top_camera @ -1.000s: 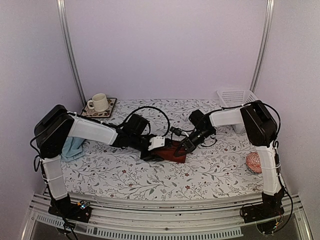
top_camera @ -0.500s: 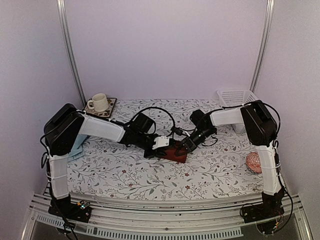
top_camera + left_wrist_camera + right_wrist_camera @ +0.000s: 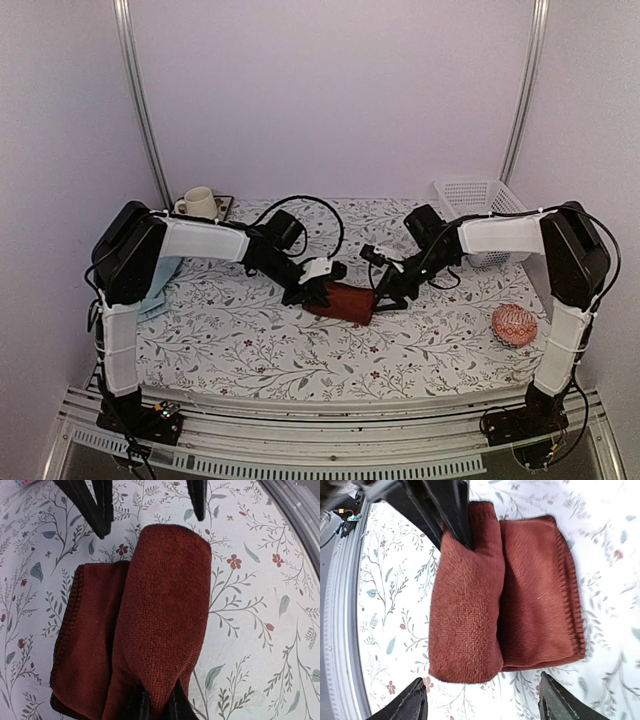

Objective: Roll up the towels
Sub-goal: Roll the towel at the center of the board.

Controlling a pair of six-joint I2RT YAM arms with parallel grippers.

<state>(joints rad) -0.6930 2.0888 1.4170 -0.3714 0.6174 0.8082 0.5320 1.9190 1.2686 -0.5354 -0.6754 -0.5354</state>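
A dark red towel [image 3: 345, 300] lies mid-table, its near half folded over into a thick roll [image 3: 165, 605] beside a flat folded part [image 3: 90, 640]. My left gripper [image 3: 318, 293] is shut on the roll's left end, with the cloth pinched between its fingertips [image 3: 157, 700]. My right gripper [image 3: 387, 290] stands open just off the towel's right end, both fingers [image 3: 415, 700] clear of the cloth [image 3: 470, 615]. A light blue towel [image 3: 152, 303] lies crumpled at the far left, mostly hidden under my left arm.
A cup [image 3: 198, 203] on a coaster sits at the back left. A white basket [image 3: 480, 195] stands at the back right. A pink patterned ball [image 3: 514, 325] rests near the right edge. Cables trail behind both wrists.
My left gripper has closed on the roll's left end. My right gripper has let go of the towel, opened wide and drawn back to the right.
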